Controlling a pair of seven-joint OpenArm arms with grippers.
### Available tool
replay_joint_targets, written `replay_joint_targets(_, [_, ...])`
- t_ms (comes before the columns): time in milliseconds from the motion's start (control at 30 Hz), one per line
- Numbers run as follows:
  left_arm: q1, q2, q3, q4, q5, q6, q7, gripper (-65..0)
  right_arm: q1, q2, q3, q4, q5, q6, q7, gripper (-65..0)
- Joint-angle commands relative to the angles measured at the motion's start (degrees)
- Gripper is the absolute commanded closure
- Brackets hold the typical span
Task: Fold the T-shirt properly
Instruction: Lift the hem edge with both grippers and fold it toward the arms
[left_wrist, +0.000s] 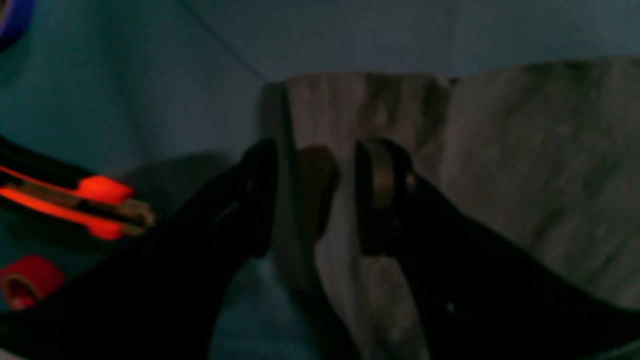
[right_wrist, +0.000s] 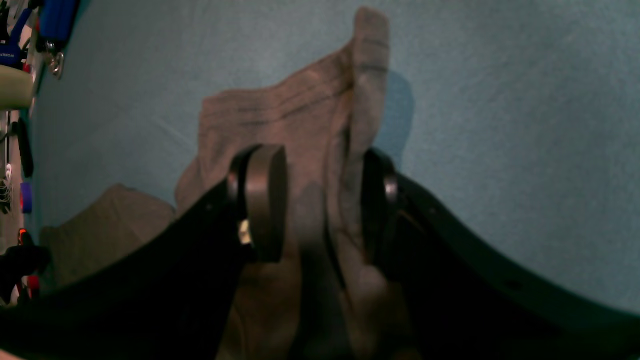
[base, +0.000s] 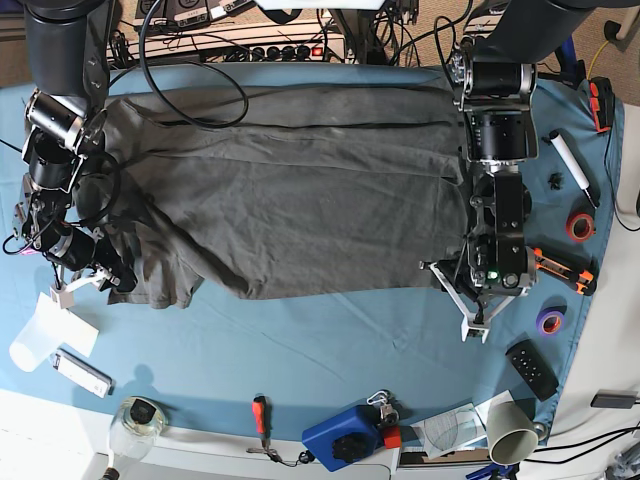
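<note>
Right hand (right_wrist: 315, 200), at the base view's left edge, stands wide with a bunched fold of the T-shirt (base: 290, 190) between its jaws, not pinched; the shirt lies spread on the teal surface (base: 330, 350), long axis running side to side between both arms. Left hand (left_wrist: 315, 195), at the opposite end, also stands wide, straddling the cloth's edge. No brand, label or writing is readable.

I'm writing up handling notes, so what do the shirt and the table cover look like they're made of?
The T-shirt looks like soft knit fabric, probably cotton, matte dark grey: it drapes in loose wrinkles and folds. The table cover looks like a thin woven cloth, matte teal, lying mostly flat with faint creases. Exact fibres cannot be told.
</note>
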Motion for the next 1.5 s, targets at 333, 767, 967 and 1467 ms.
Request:
replay_joint_targets(333, [1.38,-0.04,-0.04,-11.26,-2.69,-0.57,-3.56,-10.8,0.83,0.63,-0.07,0.35,-1.09,-0.26,-1.86,-21.8])
replay_joint_targets(767, [-4.57,-0.04,-0.04,-9.07,-2.75,-1.84,7.28,0.0,1.05,3.17,-0.07,0.68,6.86,3.65,-4.26,0.0])
replay_joint_targets(967, [-5.42,-0.07,-0.04,-3.5,-8.04,-1.86,10.1,0.0,1.07,5.6,-0.07,0.81,13.7,3.95,-6.71,0.0])
replay_joint_targets(1467, [-5.44,-0.07,-0.07,-0.2,-12.76,-3.48,11.02,0.0,1.62,8.57,0.09,17.07,18.69,3.95,-8.68,0.0])
